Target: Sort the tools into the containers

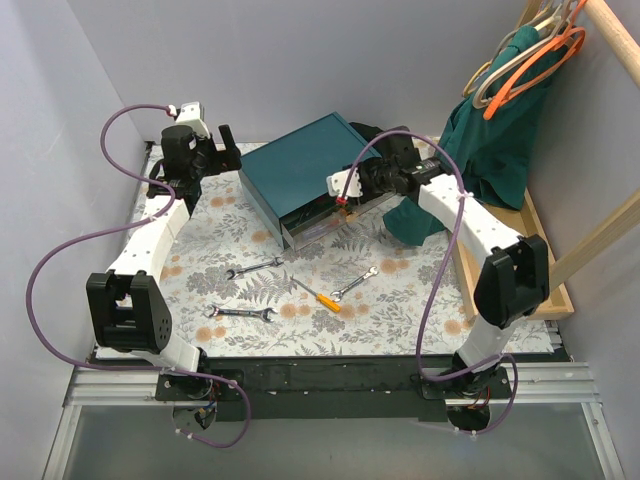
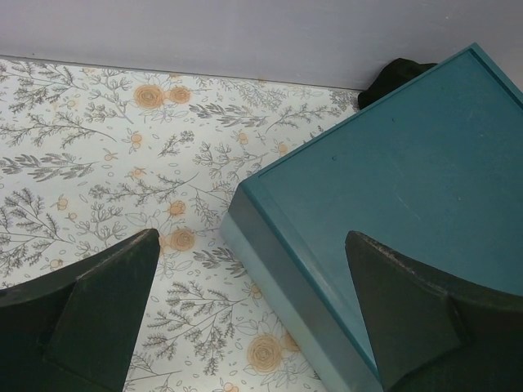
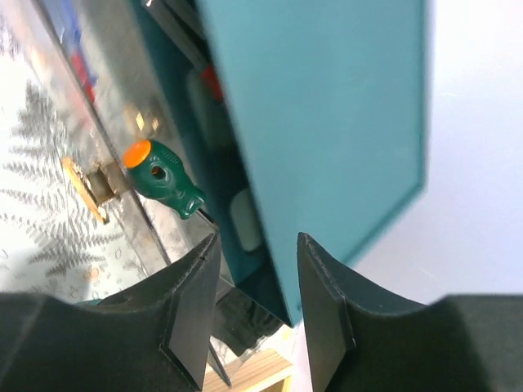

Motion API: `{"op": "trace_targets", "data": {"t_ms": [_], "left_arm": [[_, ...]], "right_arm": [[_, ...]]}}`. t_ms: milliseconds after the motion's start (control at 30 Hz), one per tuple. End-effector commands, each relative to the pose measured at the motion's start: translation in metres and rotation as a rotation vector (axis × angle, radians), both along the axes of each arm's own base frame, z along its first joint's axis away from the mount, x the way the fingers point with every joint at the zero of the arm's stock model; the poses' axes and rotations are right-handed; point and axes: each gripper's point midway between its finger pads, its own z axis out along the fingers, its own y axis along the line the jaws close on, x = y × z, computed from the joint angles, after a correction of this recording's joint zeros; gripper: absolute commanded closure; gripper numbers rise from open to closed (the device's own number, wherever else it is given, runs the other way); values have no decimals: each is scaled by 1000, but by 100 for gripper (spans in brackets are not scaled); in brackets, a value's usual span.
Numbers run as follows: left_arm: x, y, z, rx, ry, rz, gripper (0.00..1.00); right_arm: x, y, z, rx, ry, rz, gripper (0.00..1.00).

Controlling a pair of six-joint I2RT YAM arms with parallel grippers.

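Observation:
The dark teal box (image 1: 300, 170) stands at the back middle, with a shallow drawer (image 1: 315, 228) pulled out at its front. Three silver wrenches (image 1: 253, 268) (image 1: 240, 313) (image 1: 354, 283) and an orange-yellow-handled screwdriver (image 1: 320, 296) lie on the floral mat. My right gripper (image 1: 340, 185) hangs open and empty at the box's right front corner (image 3: 327, 122). A green-handled screwdriver (image 3: 159, 175) lies in the open drawer below it. My left gripper (image 1: 225, 145) is open and empty beside the box's left corner (image 2: 392, 188), above the mat.
A light wooden tray (image 1: 540, 260) runs along the right edge, with a dark green cloth (image 1: 500, 140) draped over it. Hangers (image 1: 530, 55) hang on a wooden rod at the top right. Walls close in the left and back.

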Motion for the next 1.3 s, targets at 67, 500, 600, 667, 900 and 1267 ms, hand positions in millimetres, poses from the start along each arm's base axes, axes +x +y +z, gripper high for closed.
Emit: {"op": "trace_targets", "data": {"t_ms": [67, 500, 600, 667, 900, 1267], "left_arm": [[4, -4, 22, -13, -52, -10, 2], [-3, 4, -14, -48, 46, 93, 2], [-7, 0, -17, -55, 57, 79, 2], [-11, 0, -25, -55, 74, 80, 2], [-20, 4, -36, -34, 96, 90, 2], [-27, 7, -41, -26, 109, 101, 2]], "right_arm": [[-58, 17, 77, 330, 201, -45, 50], [-173, 22, -33, 503, 621, -207, 40], [-184, 34, -62, 438, 657, -211, 41], [-179, 40, -80, 417, 661, -255, 41], [-186, 81, -114, 390, 685, -249, 42], [-188, 84, -157, 279, 669, -415, 49]]}}
